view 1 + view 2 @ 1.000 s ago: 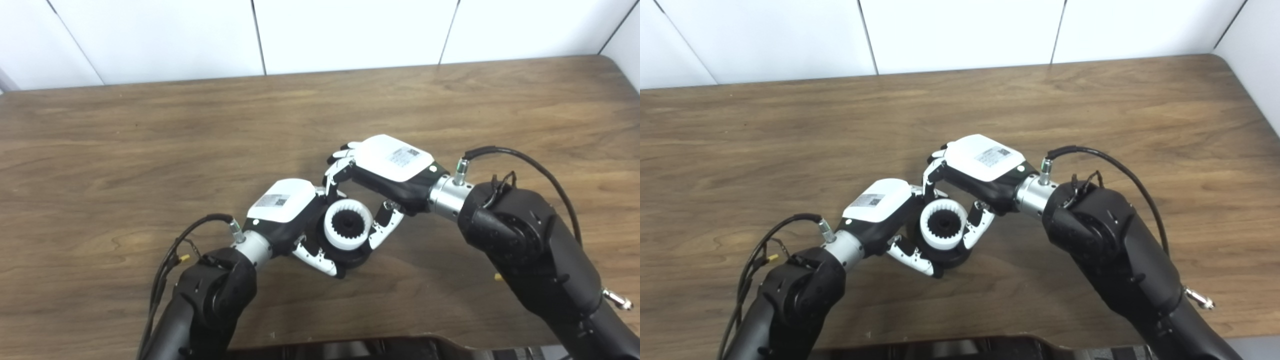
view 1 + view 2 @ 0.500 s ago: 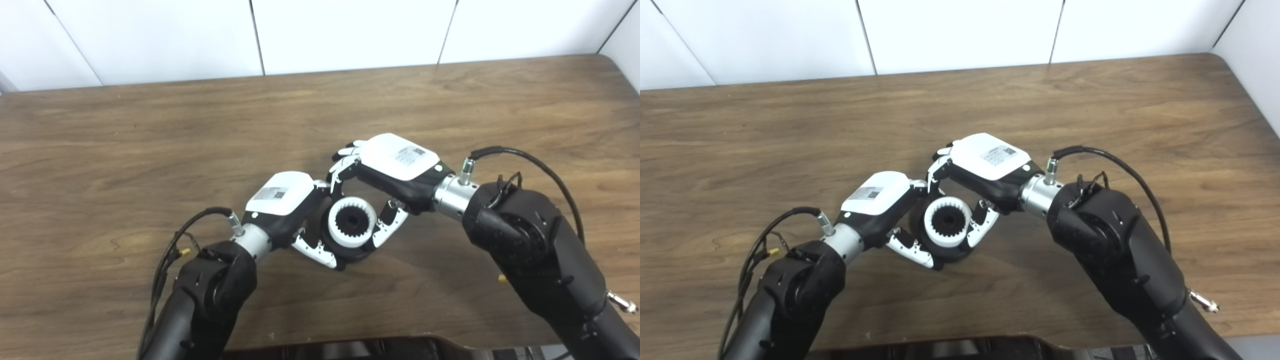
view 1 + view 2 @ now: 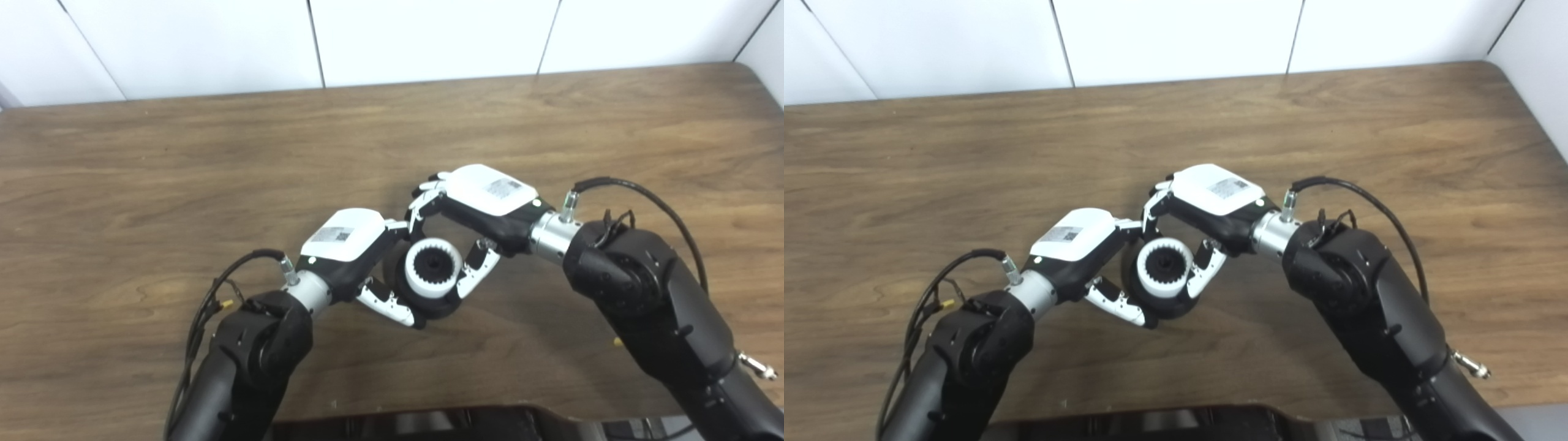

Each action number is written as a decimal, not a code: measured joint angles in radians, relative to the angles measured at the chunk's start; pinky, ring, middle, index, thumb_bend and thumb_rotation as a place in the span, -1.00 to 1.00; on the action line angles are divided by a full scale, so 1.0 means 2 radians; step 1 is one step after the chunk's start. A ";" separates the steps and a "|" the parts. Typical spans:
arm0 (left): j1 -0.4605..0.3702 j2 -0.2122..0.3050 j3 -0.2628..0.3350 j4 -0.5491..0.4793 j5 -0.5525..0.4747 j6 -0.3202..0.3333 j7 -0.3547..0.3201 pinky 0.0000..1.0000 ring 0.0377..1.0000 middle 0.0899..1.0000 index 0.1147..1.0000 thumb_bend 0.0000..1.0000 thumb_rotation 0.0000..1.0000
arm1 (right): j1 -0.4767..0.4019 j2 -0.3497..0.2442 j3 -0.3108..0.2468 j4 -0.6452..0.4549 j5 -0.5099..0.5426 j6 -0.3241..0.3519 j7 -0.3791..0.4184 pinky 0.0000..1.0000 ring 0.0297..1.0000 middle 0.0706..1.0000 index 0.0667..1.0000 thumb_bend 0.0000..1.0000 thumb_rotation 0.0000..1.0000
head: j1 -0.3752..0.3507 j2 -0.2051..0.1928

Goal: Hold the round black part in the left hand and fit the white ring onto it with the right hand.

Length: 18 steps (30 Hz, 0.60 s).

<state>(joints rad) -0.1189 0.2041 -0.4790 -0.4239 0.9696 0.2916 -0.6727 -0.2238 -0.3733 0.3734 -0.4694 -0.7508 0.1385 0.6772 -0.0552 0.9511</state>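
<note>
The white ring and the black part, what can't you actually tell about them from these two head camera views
- How far the white ring is seated on the black part: both views look down from above.
- Left hand grip on the part: its palm covers the contact.
- Right hand fingers: the hand's back hides whether they touch the ring.

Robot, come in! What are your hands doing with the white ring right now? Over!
Left robot hand gripping round black part. Right robot hand closed around white ring, ring sitting on the part. Nothing blocking on table.
</note>
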 measured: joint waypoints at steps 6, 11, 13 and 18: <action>-0.004 0.002 -0.003 -0.003 0.009 0.000 -0.014 0.63 0.72 0.69 0.67 1.00 -0.23 | 0.001 -0.002 0.000 0.010 0.000 -0.004 -0.009 0.87 0.77 0.50 0.22 0.93 -0.44 | 0.000 -0.002; -0.005 0.002 -0.003 -0.005 0.012 0.002 -0.025 0.74 0.79 0.76 0.78 1.00 -0.24 | 0.004 -0.009 0.002 0.019 -0.004 -0.003 -0.008 0.88 0.79 0.55 0.35 1.00 -0.32 | 0.000 -0.003; -0.006 0.002 -0.003 -0.007 0.017 0.004 -0.038 0.86 0.87 0.84 0.87 1.00 -0.22 | 0.004 -0.009 0.002 0.018 -0.006 0.001 -0.007 0.90 0.81 0.56 0.37 1.00 -0.29 | 0.001 -0.004; -0.009 -0.002 -0.003 -0.013 0.034 0.018 -0.081 0.92 0.91 0.91 0.97 1.00 -0.24 | 0.003 -0.009 0.003 0.012 -0.011 0.010 0.001 0.88 0.84 0.63 0.40 1.00 -0.25 | 0.000 -0.003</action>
<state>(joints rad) -0.1365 0.2001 -0.4858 -0.4502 1.0367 0.3276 -0.8341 -0.2174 -0.3914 0.3786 -0.4445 -0.7729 0.1589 0.6782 -0.0552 0.9449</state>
